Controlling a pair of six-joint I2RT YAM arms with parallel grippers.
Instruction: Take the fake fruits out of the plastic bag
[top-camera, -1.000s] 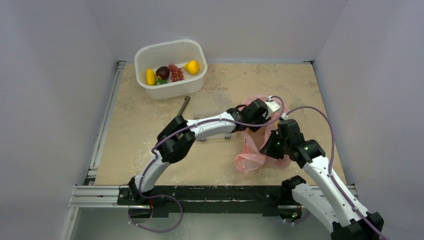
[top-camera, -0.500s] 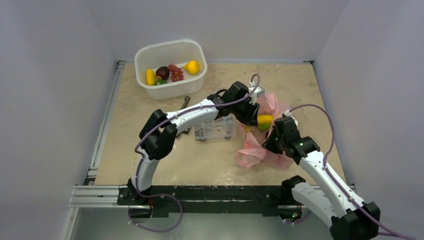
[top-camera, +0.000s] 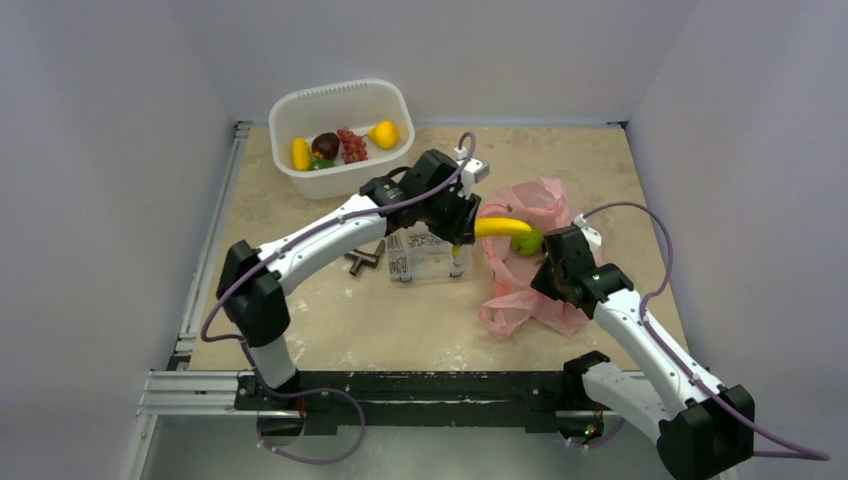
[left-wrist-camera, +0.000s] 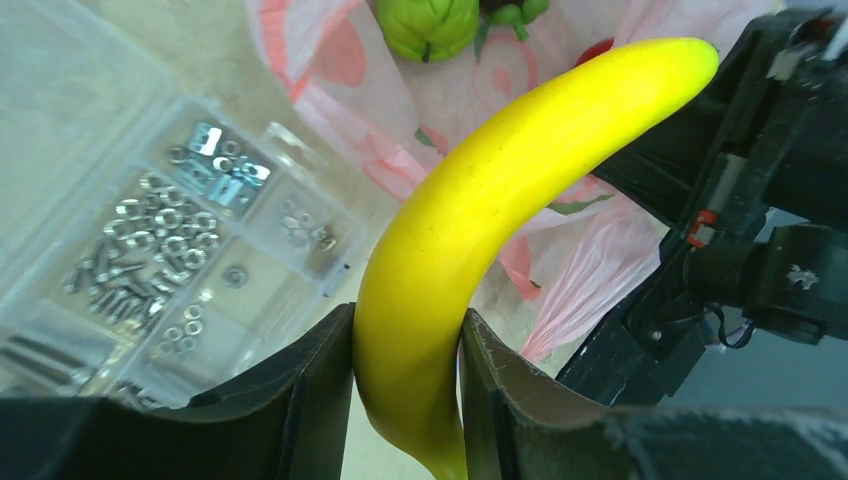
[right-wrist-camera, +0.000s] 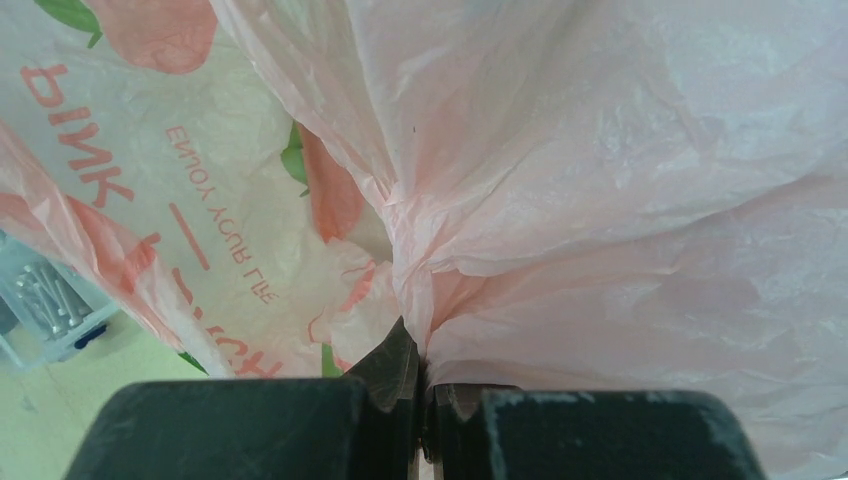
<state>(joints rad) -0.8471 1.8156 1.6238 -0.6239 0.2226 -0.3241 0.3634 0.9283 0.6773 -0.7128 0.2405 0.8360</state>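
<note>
The left jaws squeeze a long yellow plastic banana (left-wrist-camera: 470, 220) near one end, one jaw on each side. The right jaws are pressed together on a fold of the thin pink plastic bag (right-wrist-camera: 600, 150) and pinch it tight.

A moment ago the left arm (top-camera: 320, 235) was reaching down into the bag. Now it has pulled up and back, and the banana has come out with it. The banana hangs in the air over the bag's left edge, just beside the clear plastic box of screws (top-camera: 430, 262). The right jaws have not let go, so the bag stays put on the counter (top-camera: 420, 335).

That means one more fruit is out. I think it should go to the white plastic tub (top-camera: 345, 90) at the far left, where other toy fruits (top-camera: 340, 145) already lie. The job is not done, though. A round green toy fruit (left-wrist-camera: 430, 25) is still in the mouth of the bag, just past the banana's tip.

The left wrist view shows the squeeze on the banana up close, and the green fruit and a bit of something red in the bag. It does not show the tub. The top view shows the tub, the bag and both arms at once, but the pinch of the right jaws is hidden there. Only the right wrist view shows that pinch, and no fruit at all.
</note>
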